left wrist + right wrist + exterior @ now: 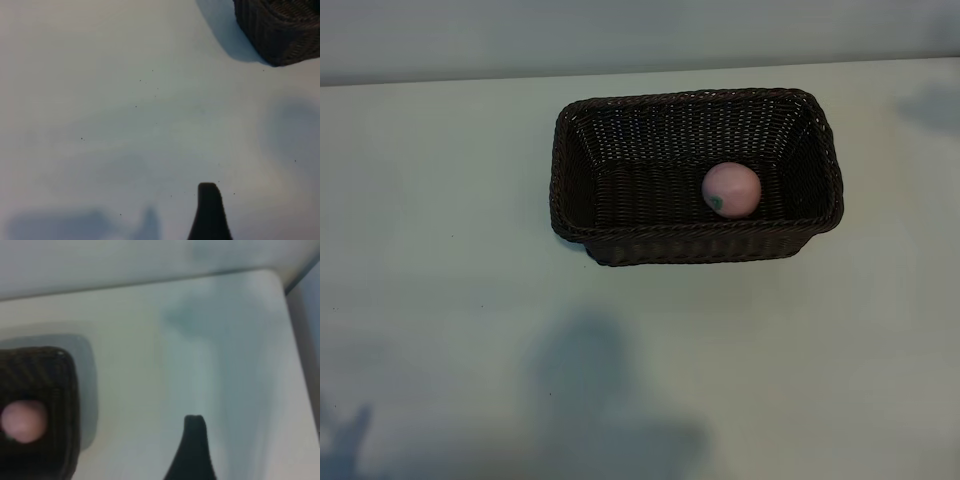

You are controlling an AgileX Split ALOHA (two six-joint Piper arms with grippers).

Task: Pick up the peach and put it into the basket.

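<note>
Fingers of both arms stand spread and hold nothing: one left fingertip (209, 212) shows over bare desk (440, 250) beside the basket (582, 150), one right fingertip (192, 450) likewise, off to the basket's other side. Peach (731, 189) already sits inside the basket, near its front wall (green mark facing out). Judged: task done, so best step is keeping both arms clear, w/o nudging the basket.
</note>
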